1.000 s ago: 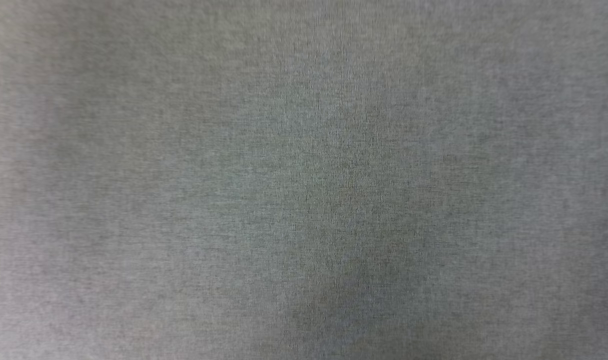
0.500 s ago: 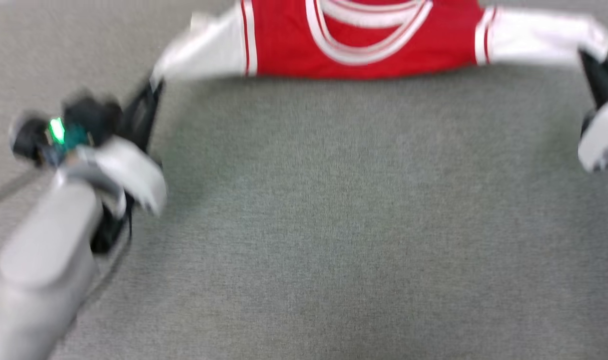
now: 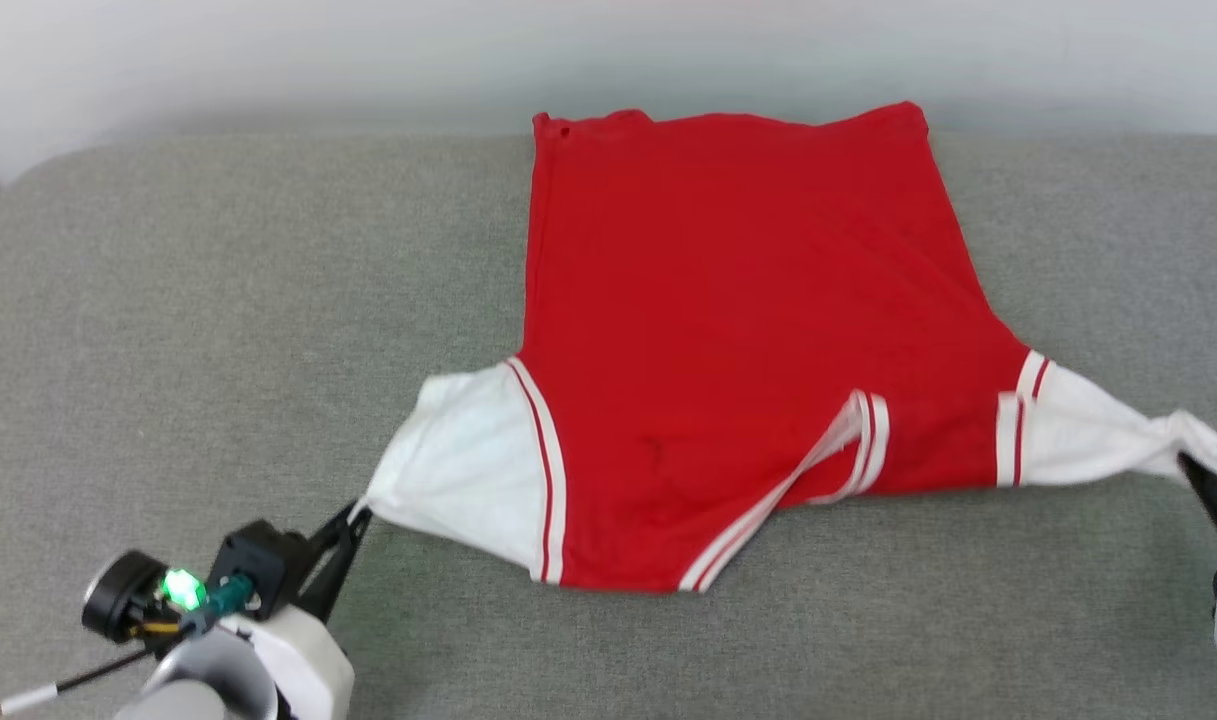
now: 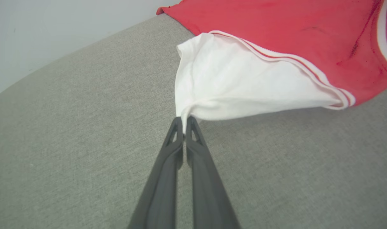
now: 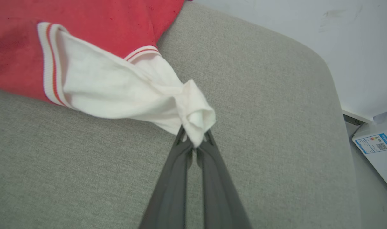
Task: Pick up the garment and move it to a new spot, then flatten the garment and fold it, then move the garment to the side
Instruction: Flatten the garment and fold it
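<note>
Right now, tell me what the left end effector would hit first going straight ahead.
The left end effector is shut on the white sleeve, so that sleeve comes first; past it, probably the red torso of the garment.

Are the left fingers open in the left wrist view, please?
No, the left fingers are pressed together, pinching a sleeve corner of the garment.

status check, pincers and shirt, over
Left pincer and right pincer each shut on a garment sleeve. Spread on grey cushion. Nothing in the way.
</note>
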